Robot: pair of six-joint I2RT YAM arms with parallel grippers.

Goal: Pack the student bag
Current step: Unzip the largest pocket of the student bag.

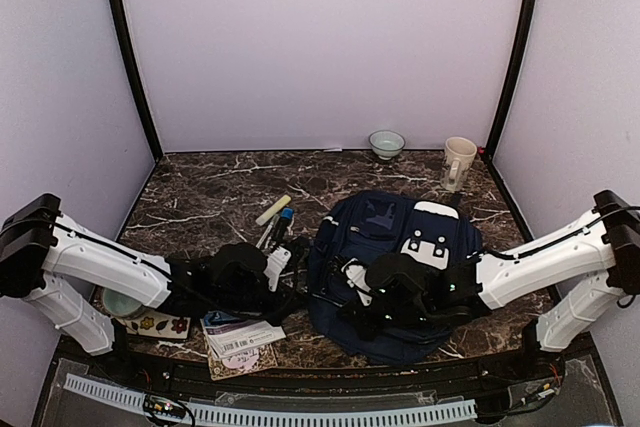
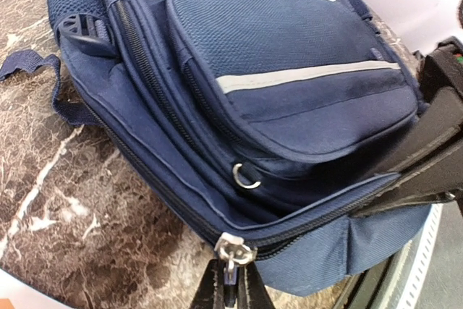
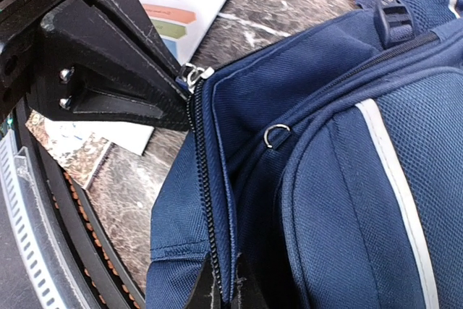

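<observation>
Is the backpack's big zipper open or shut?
Partly open: the student bag's main zipper teeth are parted beside the pull the left gripper pinches.

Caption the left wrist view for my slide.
Left gripper pinches the zipper pull on the navy student bag.

- Closed at the rear by a plain, pale lilac back wall [image 1: 320, 47], matt and unmarked.
- Flanked by a left wall [image 1: 50, 77] and a right wall [image 1: 590, 77] in the same pale finish, both spreading outward toward the near side.
- Joined at the rear corners by two dark uprights, the left post [image 1: 128, 47] and the right post [image 1: 512, 57], each leaning slightly outward in the top view.
- Based on a table [image 1: 210, 192] with a dark brown marble-pattern top, veined in white (veins equally clear in both wrist views).
- Edged along the near side with a dark border [image 1: 330, 372], then a white slotted strip [image 1: 300, 414].
- Lit softly and evenly, with a faint sheen on the tabletop.
</observation>
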